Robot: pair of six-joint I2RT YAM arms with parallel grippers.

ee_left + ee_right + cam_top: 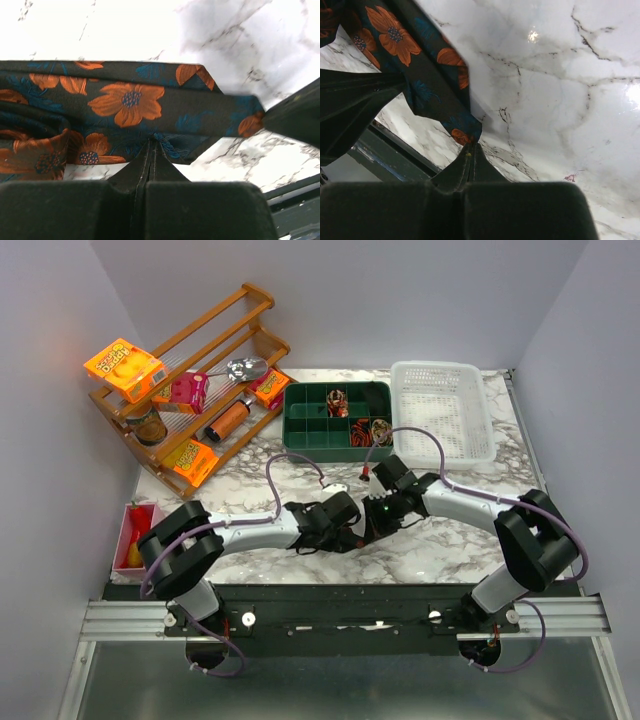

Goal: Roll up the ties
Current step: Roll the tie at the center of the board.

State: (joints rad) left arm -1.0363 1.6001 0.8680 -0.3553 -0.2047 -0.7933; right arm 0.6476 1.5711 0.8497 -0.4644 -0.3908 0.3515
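Pinching the tie [130,100] mid-table: left gripper [151,142] clamped on its long edge, right gripper [470,145] clamped on its end. Looks like the start of a roll. Next, probably, curling that end over onto itself without letting it go slack. At 12 o'clock, in the tray [300,445], three coils [337,400] in separate compartments. At 1 o'clock, the basket [440,367].

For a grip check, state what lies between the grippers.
A stretch of the tie, pinched by the left gripper at its edge and the right gripper at its tip; both wrist views show it.
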